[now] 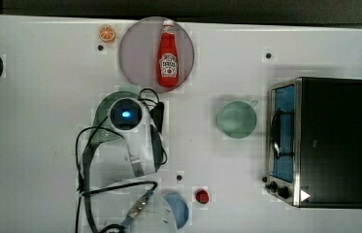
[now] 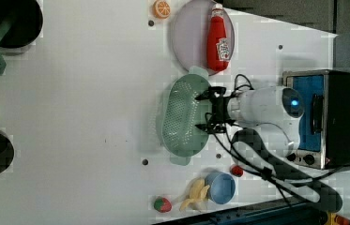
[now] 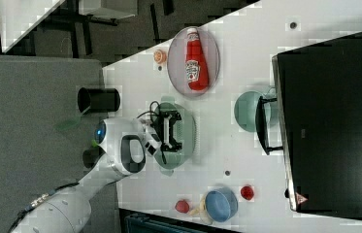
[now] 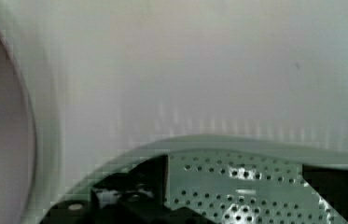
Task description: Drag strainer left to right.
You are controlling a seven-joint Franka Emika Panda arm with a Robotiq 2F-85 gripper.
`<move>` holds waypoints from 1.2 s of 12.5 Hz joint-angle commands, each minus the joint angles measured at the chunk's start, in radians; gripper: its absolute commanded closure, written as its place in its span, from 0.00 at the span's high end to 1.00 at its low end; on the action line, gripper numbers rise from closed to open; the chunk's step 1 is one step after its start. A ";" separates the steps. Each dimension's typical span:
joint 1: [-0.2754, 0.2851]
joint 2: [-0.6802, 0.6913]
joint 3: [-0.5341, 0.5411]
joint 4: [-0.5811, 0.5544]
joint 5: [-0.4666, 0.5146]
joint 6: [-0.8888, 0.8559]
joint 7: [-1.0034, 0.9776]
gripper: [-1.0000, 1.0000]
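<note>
Pincer (image 2: pixel 209 111) hangs over the strainer (image 2: pixel 182 117) with its fingers spread wide, gripping nothing. In the left view it sits above the strainer's right-hand rim. The strainer lies on the white counter (image 2: pixel 93 93), just below the plate (image 2: pixel 189 37) carrying the ketchup bottle (image 2: pixel 218 40). Teal mug (image 1: pixel 237 119) stands well apart, near the toaster oven (image 1: pixel 321 141).

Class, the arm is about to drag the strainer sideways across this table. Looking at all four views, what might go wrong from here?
1. The open end effector hangs over the strainer's rim; a shallow hold may slip once dragging starts.
2. In the top view, the mug sits to the strainer's right, with the toaster oven beyond it; a long drag could hit the mug.
3. The plate with the ketchup bottle lies close by; a skewed drag might nudge it.
</note>
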 commanded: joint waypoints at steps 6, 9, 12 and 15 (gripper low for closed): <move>-0.030 -0.031 -0.128 -0.039 -0.002 -0.018 -0.241 1.00; -0.033 -0.031 -0.172 -0.041 -0.002 -0.018 -0.294 1.00; -0.034 -0.031 -0.211 -0.042 -0.002 -0.015 -0.368 1.00; -0.031 -0.067 -0.183 -0.032 -0.001 0.019 -0.459 1.00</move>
